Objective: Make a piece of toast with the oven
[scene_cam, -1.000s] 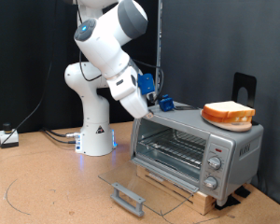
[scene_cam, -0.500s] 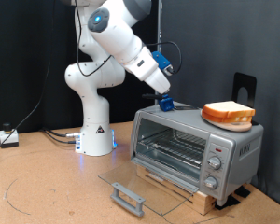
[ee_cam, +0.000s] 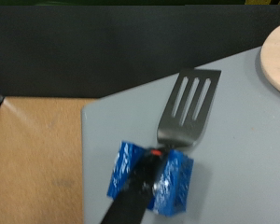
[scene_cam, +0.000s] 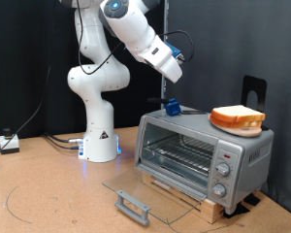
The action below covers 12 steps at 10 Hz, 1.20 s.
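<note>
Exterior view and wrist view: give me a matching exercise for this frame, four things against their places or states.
Things:
1. silver toaster oven's glass door
2. slotted metal spatula with blue-wrapped handle
3. tan slice of bread on a wooden plate
4. gripper

Places or states:
A. raised in the air above the oven
B. folded down open in front
C. on the oven top, at the exterior view's right
D. lying on the oven top, at the exterior view's left

Pairs: 1-B, 2-D, 3-C, 4-A

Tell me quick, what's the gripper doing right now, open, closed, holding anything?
Gripper: raised above the oven, holding nothing visible; open or closed cannot be told.
</note>
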Each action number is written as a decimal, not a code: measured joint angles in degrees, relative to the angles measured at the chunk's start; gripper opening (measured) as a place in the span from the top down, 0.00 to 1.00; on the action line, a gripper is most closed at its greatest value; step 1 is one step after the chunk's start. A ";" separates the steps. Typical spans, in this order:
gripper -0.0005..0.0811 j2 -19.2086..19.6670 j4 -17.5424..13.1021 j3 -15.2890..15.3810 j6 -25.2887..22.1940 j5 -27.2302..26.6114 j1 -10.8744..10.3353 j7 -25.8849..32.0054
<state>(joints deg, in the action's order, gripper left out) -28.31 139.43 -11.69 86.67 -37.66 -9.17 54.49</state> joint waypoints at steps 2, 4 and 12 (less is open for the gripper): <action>0.01 -1.53 1.84 2.36 2.10 -0.57 -0.02 -4.47; 0.01 -6.89 6.29 7.40 10.56 -1.13 0.02 -8.42; 0.01 -23.05 19.08 11.30 27.44 -8.76 0.63 -7.31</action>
<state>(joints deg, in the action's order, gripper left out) -51.36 158.51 -0.39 114.11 -46.42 -8.54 47.17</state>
